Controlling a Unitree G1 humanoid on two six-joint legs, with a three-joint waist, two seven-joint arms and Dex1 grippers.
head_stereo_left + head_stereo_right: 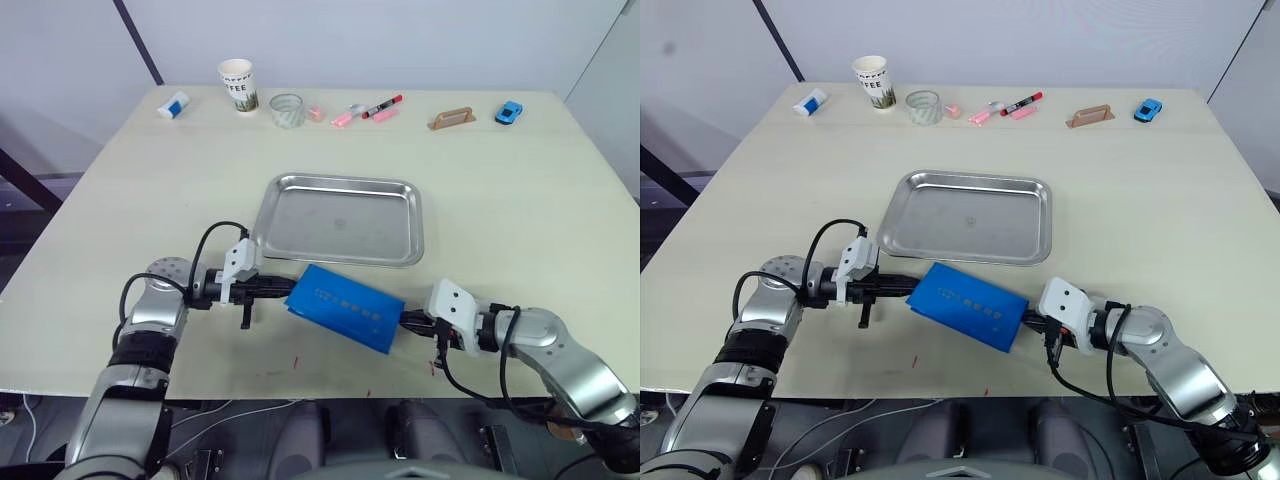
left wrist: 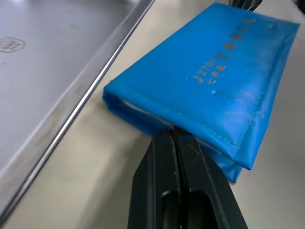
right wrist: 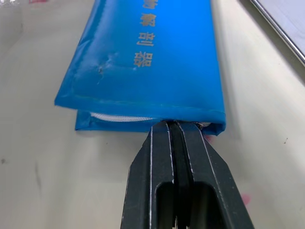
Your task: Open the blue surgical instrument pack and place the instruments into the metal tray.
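Folded blue surgical instrument pack (image 1: 345,308), white print, white lining.

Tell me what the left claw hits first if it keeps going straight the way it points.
The blue pack. The left claw, fingers together, already sits at the pack's near end, apparently at its fold. Beyond the pack, the right claw faces it from the opposite end.

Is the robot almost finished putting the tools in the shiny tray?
Not yet. The blue pack lies folded shut on the table beside the metal tray, which holds nothing. The left end effector and right end effector each pinch one end of it. Opening it and moving every instrument remain.
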